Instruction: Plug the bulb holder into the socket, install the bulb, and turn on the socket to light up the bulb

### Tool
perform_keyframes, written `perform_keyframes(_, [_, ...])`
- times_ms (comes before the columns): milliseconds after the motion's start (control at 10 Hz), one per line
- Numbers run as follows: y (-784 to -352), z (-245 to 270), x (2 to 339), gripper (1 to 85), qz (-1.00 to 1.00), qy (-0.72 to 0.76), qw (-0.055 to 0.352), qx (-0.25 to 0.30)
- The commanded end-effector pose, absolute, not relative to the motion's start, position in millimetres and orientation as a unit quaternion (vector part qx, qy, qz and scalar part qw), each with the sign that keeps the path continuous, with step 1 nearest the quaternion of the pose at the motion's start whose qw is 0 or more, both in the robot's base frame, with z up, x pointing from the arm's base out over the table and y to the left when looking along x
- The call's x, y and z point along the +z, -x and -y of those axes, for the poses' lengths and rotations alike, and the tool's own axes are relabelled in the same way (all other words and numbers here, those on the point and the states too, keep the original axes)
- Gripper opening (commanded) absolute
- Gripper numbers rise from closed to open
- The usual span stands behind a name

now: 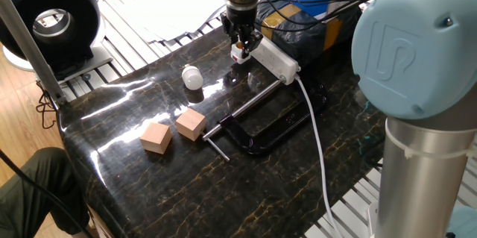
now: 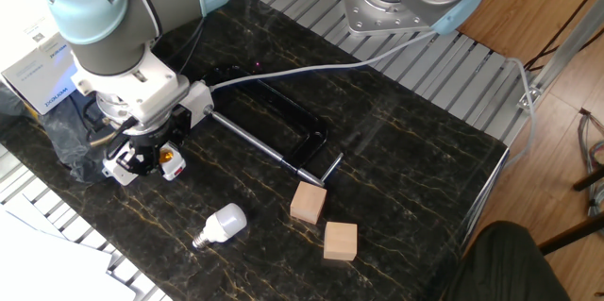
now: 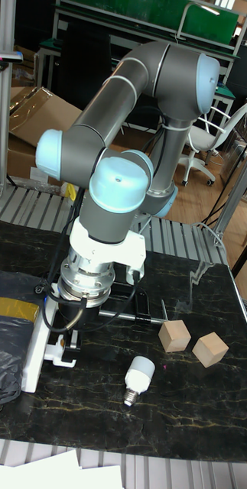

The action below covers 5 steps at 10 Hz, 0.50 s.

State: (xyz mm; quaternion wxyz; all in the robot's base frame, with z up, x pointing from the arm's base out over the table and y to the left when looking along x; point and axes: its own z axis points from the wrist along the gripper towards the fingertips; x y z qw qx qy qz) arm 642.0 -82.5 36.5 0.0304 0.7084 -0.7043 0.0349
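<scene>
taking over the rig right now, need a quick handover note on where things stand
Hand: shut on the bulb holder, at the near end of the socket; whether it is fully seated cannot be told.
Bulb: lying loose on the table, near the two wooden cubes, untouched.
Done: holder picked up and brought to the socket.
Left: confirm the holder is plugged in, release, screw in the bulb, switch the socket on.
</scene>
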Motion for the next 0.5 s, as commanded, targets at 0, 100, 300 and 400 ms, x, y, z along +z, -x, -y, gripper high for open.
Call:
perform_keyframes(0, [-644.1, 89.5, 42.8, 1.0, 0.704, -0.709, 0.028, 0.033])
perform_keyframes(100, [-647.5, 91.6, 45.3, 1.0, 0.701, -0.712, 0.031, 0.035])
perform_keyframes(300, [-647.7, 87.4, 42.5, 1.0, 0.704, -0.709, 0.028, 0.034])
perform_keyframes(400, [-645.8, 84.8, 40.8, 1.0, 0.709, -0.704, 0.026, 0.035])
